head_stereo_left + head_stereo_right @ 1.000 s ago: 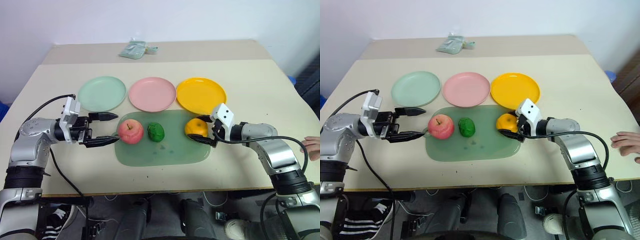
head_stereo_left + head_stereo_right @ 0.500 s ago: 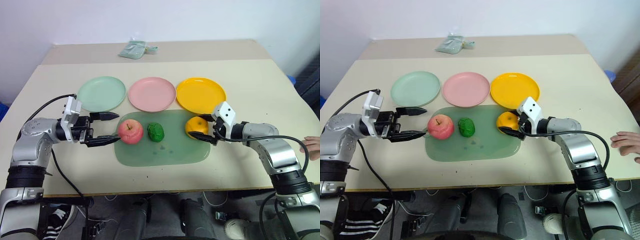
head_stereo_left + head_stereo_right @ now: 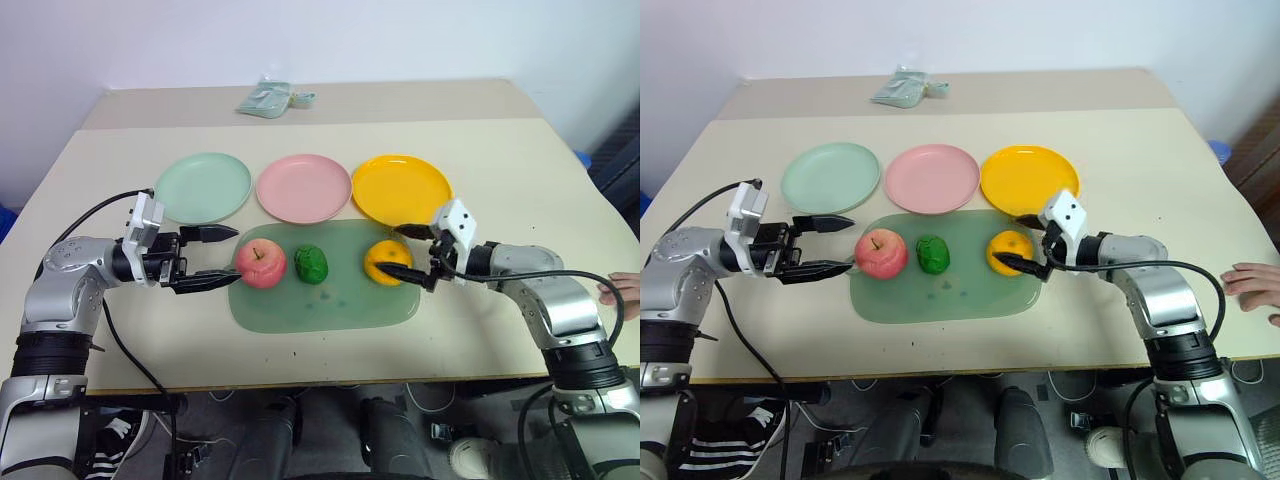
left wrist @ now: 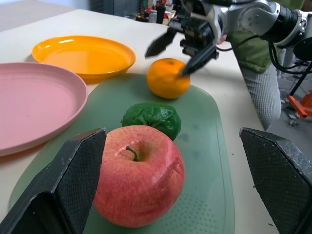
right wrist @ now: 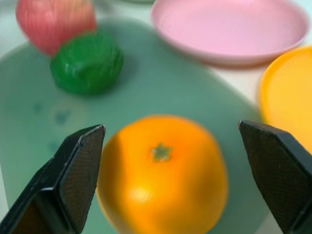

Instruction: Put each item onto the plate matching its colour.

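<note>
On the pale green mat (image 3: 325,300) lie a pinkish-red apple (image 3: 261,264), a dark-green vegetable (image 3: 311,264) and an orange (image 3: 385,262) in a row. Behind the mat stand the mint plate (image 3: 203,186), the pink plate (image 3: 304,187) and the yellow-orange plate (image 3: 402,189), all bare. My left gripper (image 3: 214,257) is open, level, just left of the apple and not touching it. My right gripper (image 3: 404,251) is open at the orange's right side, its fingers spread wider than the fruit, which rests on the mat.
A pale green packet (image 3: 268,98) lies at the table's far edge. A person's hand (image 3: 1252,287) rests at the table's right edge, beyond my right arm. Bare tabletop lies in front of the mat.
My right gripper's fingers have stayed open at the orange and the hand has lifted slightly. The orange now sits a little further left on the mat. The left gripper has stayed still.
</note>
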